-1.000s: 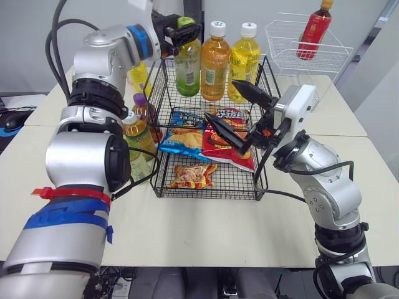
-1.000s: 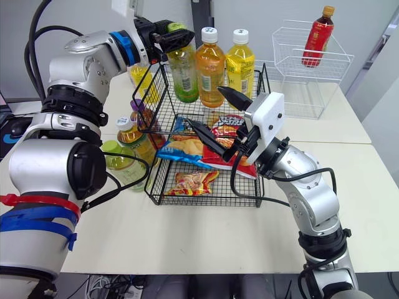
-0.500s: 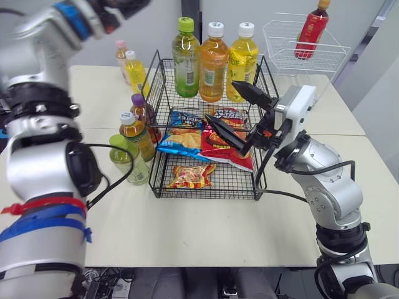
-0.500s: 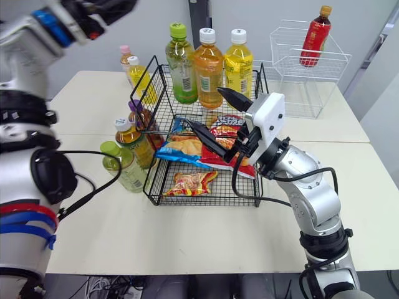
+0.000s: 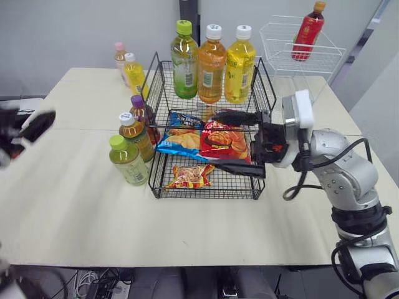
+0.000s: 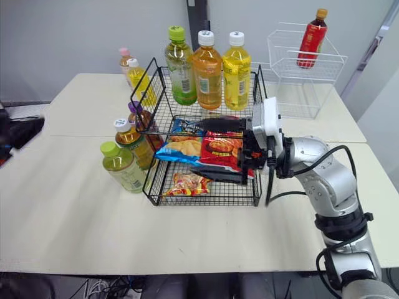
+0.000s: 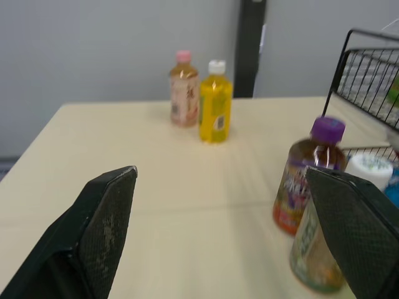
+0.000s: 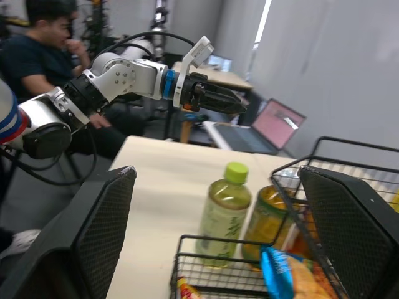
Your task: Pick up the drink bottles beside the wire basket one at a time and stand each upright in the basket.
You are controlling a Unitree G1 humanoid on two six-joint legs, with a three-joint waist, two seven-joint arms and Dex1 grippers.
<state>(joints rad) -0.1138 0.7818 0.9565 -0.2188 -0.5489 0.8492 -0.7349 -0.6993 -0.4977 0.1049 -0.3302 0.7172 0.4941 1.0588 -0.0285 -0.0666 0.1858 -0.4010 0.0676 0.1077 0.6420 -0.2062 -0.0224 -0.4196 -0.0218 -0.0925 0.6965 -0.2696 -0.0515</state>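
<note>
The black wire basket [image 5: 264, 99] holds three upright bottles along its back: green [image 5: 185, 61], orange [image 5: 211, 63] and yellow [image 5: 239, 65]. Beside its left wall stand a green-cap bottle [image 5: 127, 161], a white-cap amber bottle [image 5: 135, 134] and a purple-cap bottle [image 5: 143, 112]. Farther back stand a pink-cap bottle [image 5: 119, 57] and a small yellow bottle [image 5: 134, 73]. My right gripper [image 5: 212, 139] hangs open over the snack bags inside the basket, holding nothing. My left gripper [image 5: 30, 126] is open and empty at the table's far left, well away from the bottles [image 7: 308, 175].
Snack bags lie in the basket: blue [image 5: 180, 141], red [image 5: 224, 139] and a small one [image 5: 192, 176]. A white wire rack [image 5: 293, 59] with a red bottle [image 5: 310, 30] stands at the back right. A seated person [image 8: 37, 43] appears beyond the table's left side.
My left gripper has let go of the green bottle, now standing in the basket's back row, and swung away to the far left. My right gripper has turned and moved slightly over the snacks.
</note>
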